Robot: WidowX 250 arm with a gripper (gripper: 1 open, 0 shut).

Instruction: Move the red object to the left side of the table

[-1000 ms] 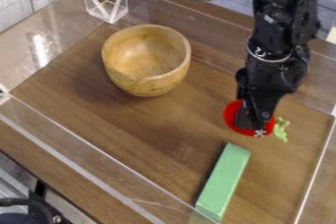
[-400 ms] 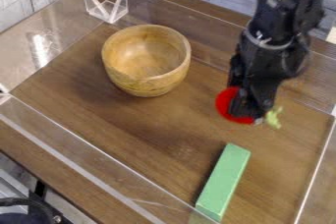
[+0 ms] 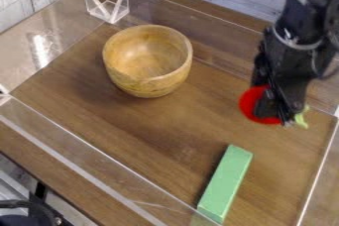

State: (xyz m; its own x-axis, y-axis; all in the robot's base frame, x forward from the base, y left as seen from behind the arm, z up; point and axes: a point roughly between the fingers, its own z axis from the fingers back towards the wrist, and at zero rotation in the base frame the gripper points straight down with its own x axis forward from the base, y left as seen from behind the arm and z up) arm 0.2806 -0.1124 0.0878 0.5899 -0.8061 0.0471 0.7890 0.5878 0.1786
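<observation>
Camera view showed the red object (image 3: 260, 105) shifted rightward and lifted off the table (image 3: 119, 131) compared with a second earlier, when it sat on the wood. It hung between the jaws of the gripper (image 3: 281, 104), which were partly closed and clamped on it, green tip poking out right. Wooden bowl (image 3: 147, 59) and green block (image 3: 225, 181) lay unmoved.

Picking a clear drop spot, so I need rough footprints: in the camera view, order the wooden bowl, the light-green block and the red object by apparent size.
1. wooden bowl, clearly largest.
2. light-green block, long and narrow; it lies nearer the camera, which may flatter it.
3. red object, smallest, though the gripper hides part of it.
</observation>
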